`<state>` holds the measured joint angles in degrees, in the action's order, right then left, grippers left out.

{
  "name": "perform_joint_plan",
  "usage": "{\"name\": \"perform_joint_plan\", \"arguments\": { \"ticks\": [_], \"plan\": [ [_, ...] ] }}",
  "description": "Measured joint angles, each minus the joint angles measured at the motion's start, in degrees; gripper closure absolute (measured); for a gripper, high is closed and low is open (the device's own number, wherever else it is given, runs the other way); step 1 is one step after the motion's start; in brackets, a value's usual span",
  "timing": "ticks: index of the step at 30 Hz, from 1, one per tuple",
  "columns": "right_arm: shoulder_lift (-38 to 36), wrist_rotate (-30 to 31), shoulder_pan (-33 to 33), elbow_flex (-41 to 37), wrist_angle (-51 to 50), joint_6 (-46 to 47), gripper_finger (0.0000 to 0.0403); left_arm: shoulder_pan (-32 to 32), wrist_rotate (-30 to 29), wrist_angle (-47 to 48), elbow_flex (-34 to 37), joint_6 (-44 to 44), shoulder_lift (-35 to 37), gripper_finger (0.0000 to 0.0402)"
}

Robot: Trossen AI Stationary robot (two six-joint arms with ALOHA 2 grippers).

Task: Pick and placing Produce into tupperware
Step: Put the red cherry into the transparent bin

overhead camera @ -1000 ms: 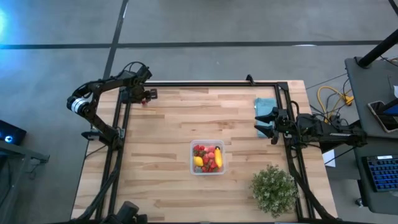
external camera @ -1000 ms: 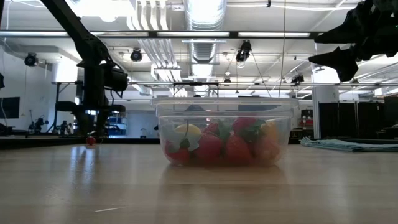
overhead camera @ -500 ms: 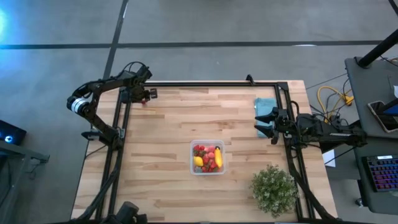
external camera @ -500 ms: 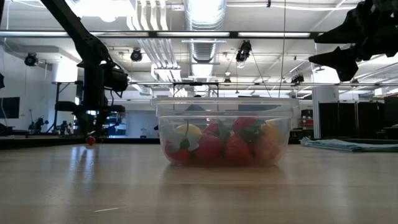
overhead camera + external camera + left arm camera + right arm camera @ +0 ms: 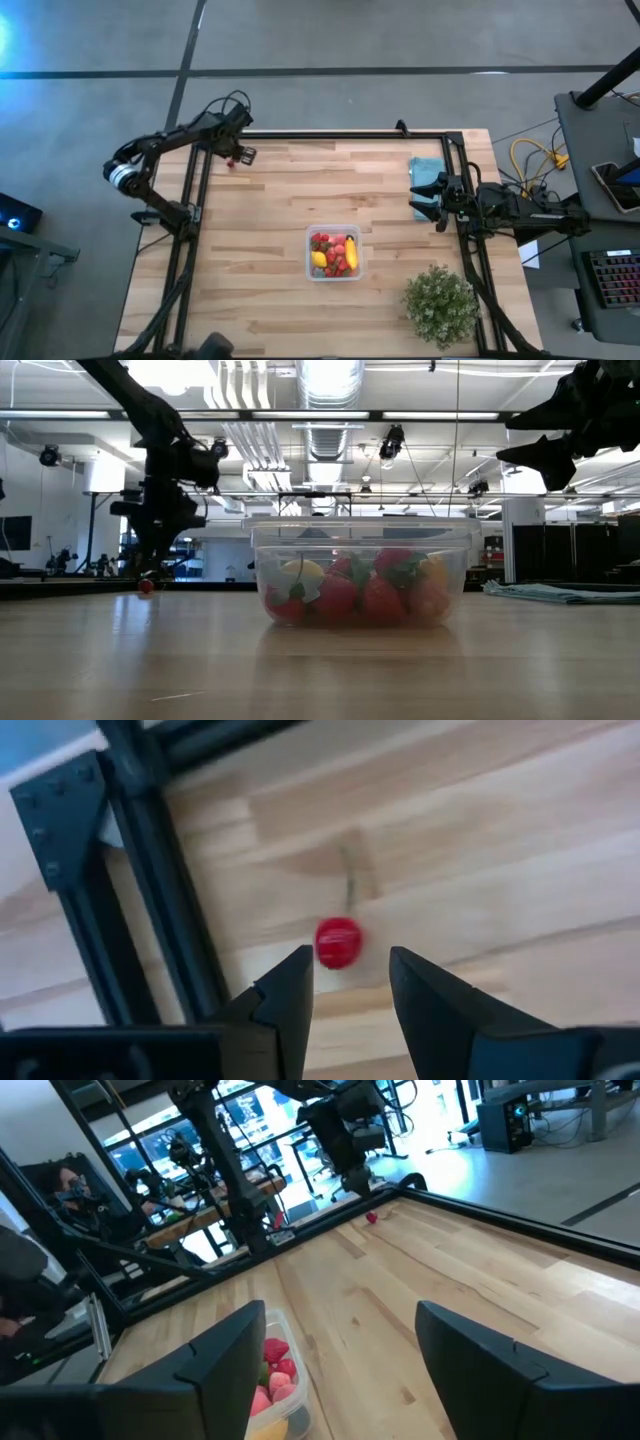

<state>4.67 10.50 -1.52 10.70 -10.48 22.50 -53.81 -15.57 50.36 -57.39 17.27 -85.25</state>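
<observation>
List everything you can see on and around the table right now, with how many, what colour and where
tupperware: one, clear, middle of the table, slightly toward the near edge
produce in the tupperware: a heap, mostly red and pink with a yellow banana and a yellow lemon; exact count cannot be told
loose red berry: one, red, on the wood at the far left corner, beside the black frame
cloth: one, teal, folded, far right of the table
potted plant: one, bushy green, near right corner
table: one, light wood with a black frame
left hand: open, just above the loose red berry
right hand: open, empty, at the right edge near the cloth
</observation>
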Motion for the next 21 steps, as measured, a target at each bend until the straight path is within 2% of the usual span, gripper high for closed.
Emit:
{"name": "perform_joint_plan", "arguments": {
  "ticks": [10, 17, 21],
  "plan": [
    [0.0, 0.0, 0.0, 0.0, 0.0, 0.0, 0.0156, -0.84, 0.52, 5.61, 0.22, -4.46, -7.52, 0.0282],
    [0.0, 0.0, -0.01, 0.0, 0.0, -0.02, 0.015, -0.82, 0.52, 4.88, -0.25, -4.3, -8.47, 0.028],
    [-0.01, 0.0, -0.01, 0.0, 0.01, 0.0, 0.015, -0.82, 1.41, 3.9, -1.11, -4.62, -8.44, 0.0262]
  ]
}}
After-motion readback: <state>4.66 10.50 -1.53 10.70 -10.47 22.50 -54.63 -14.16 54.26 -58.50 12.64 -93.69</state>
